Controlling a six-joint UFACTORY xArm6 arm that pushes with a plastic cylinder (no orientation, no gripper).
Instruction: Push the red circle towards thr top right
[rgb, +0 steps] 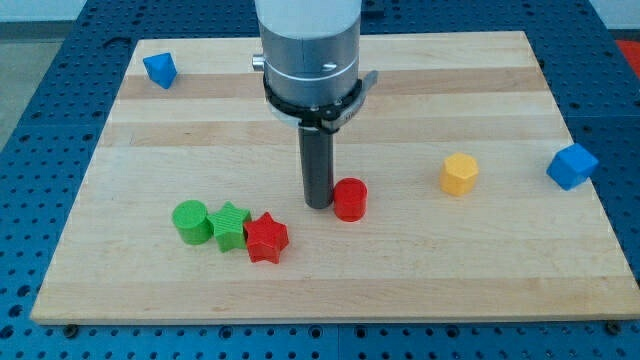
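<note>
My tip (319, 205), a bare rod without jaws, touched the red circle's (350, 199) left side; pushing from lower-left seemed wiser.

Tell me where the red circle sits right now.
The red circle sits near the board's middle, slightly toward the view's bottom, with my tip right against its left side. The red star is its nearest block, lower left.

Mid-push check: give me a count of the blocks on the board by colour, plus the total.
Red: 2, the red circle beside my tip, and the red star
Green: 2, the green circle and the green star
Blue: 2, one blue block top left, another blue block at the right edge
Yellow: 1, the yellow block
Total: 7
</note>
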